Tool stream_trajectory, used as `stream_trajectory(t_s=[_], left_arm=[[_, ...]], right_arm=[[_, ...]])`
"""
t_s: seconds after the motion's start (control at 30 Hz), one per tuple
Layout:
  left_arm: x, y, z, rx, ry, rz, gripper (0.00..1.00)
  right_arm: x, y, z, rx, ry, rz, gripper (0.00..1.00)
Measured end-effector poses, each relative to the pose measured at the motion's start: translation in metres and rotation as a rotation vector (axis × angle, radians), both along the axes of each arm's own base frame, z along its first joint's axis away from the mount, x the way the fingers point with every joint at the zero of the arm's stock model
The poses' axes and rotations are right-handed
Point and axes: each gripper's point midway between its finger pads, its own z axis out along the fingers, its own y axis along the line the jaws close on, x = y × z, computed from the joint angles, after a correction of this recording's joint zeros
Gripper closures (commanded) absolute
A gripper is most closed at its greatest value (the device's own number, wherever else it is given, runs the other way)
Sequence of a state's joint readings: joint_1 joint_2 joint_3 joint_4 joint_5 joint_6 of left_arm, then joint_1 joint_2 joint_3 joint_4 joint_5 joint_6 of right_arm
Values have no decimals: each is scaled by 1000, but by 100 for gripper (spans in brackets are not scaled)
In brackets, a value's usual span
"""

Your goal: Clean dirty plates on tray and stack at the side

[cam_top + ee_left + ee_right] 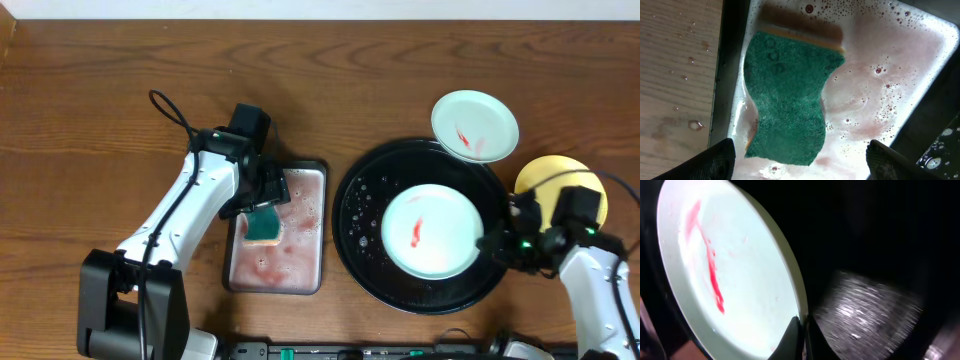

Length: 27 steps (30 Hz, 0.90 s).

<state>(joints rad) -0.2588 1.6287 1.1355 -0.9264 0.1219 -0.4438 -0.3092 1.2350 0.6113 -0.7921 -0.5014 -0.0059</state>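
Note:
A pale mint-white plate [430,230] with a red sauce smear lies in the round black tray [360,240]. My right gripper [492,243] is shut on this plate's right rim; the wrist view shows the fingers [801,337] pinching the rim of the plate [730,270]. A second mint-white plate [475,125] with red smears leans on the tray's back right rim. The pale yellow plate [558,178] lies right of the tray, partly hidden by my right arm. My left gripper [262,200] is open above the teal sponge [265,224], its fingers [800,157] on either side of the sponge [787,100].
The sponge lies in a grey rectangular tray [300,270] holding pinkish soapy water, left of the black tray. Water drops lie on the black tray's left side and on the wooden table [90,120].

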Motion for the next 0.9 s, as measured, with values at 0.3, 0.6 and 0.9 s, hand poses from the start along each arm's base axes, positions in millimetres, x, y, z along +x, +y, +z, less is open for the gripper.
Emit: stream_trajectory(t_s=[0.3,0.6,0.9], left_arm=[[0,0,0,0,0,0,16],[0,0,0,0,0,0,16],[1,-1,0,-5,-1,15,2]], right_arm=[[19,31,-5,-156,-50,112,74],[28,36,12,-135,-45,59,65],[46,57,87,-140,-230,218,64]])
